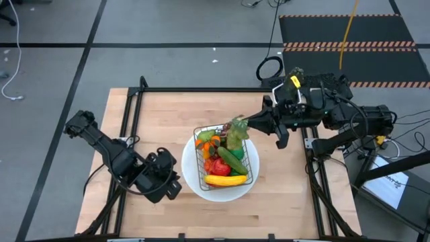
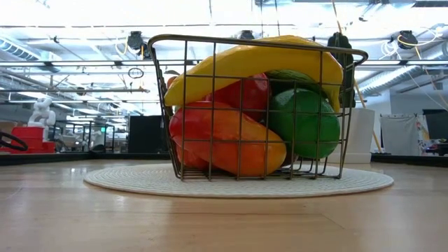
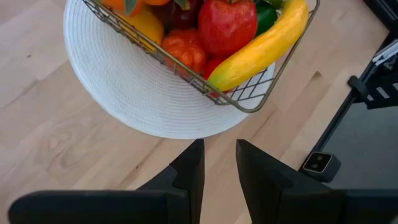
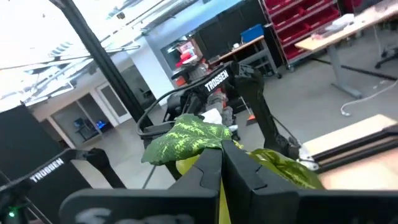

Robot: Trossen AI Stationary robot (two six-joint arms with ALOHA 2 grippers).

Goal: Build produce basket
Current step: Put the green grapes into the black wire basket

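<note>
**Right gripper holds green leafy piece over the filled basket**

In the high view, the basket sits on a round white plate at the centre of the wooden table. It is packed with produce: a banana along its lower edge, a red apple above that, a cucumber lying diagonally, and orange pieces at its upper left corner.

The right gripper reaches in from the right of the frame and hovers over the basket's upper right corner. Its fingers are pressed together on a green leafy piece that hangs from them above the other produce.

The left gripper waits at the lower left, just beside the plate's rim. Its fingers stand slightly apart with nothing between them.
</note>
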